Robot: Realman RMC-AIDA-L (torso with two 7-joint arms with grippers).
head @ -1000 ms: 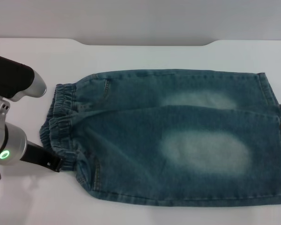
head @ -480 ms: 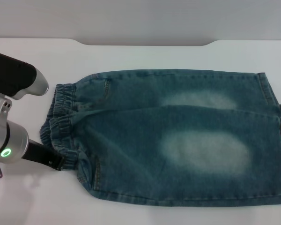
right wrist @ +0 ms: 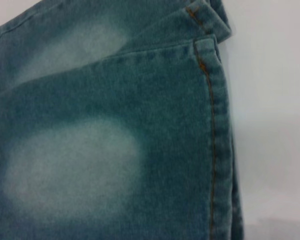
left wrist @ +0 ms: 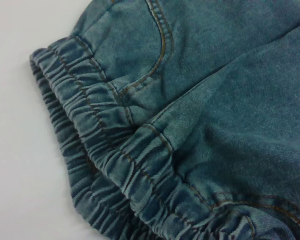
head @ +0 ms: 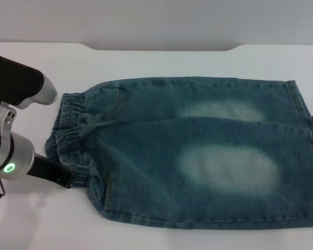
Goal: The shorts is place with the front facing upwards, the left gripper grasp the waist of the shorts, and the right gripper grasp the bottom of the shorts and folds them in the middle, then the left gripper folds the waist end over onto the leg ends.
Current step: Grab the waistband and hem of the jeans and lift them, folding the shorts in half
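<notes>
Across the white table (head: 161, 57) the shorts (head: 198, 151) lie flat, waist (head: 68, 138) toward the robot's left, leg hems (head: 312, 156) toward its right. Left gripper (head: 67, 180) sits at the waistband's near corner, touching it; finger state cannot be told. Right gripper out of view.

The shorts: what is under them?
The shorts lie flat on the white table; its surface shows all round them. The part beneath is covered. At the waist, the left gripper touches the band's near corner; whether a finger is underneath cannot be seen.
</notes>
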